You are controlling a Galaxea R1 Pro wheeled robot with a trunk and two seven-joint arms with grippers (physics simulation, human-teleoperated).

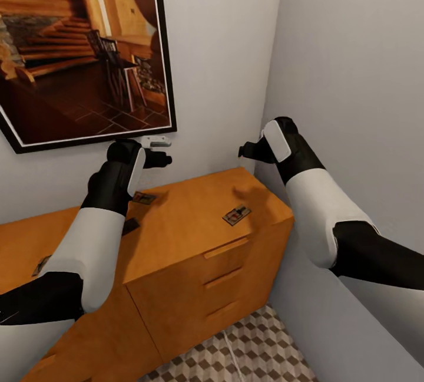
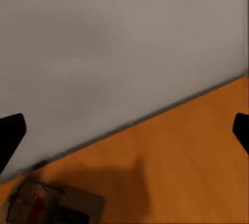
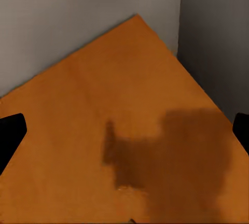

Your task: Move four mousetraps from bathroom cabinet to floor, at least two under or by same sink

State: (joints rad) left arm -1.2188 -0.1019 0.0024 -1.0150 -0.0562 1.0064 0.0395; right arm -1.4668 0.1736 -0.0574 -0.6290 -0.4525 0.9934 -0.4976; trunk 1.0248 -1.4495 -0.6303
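Both claws, left (image 1: 158, 157) and right (image 1: 246, 150), spread apart, empty, above cabinet (image 1: 194, 234) with mousetraps (image 1: 236, 214).

Corner of a room in a home, rendered in simulation. Plain grey walls (image 1: 330, 46) meet at a corner; a low orange-brown wooden cabinet (image 1: 200, 234) with drawer fronts stands against them. A large framed picture (image 1: 82, 46) of a log-cabin interior hangs above. The floor (image 1: 253, 352) has tiles in a brown-and-white cube pattern, of a bathroom sort.
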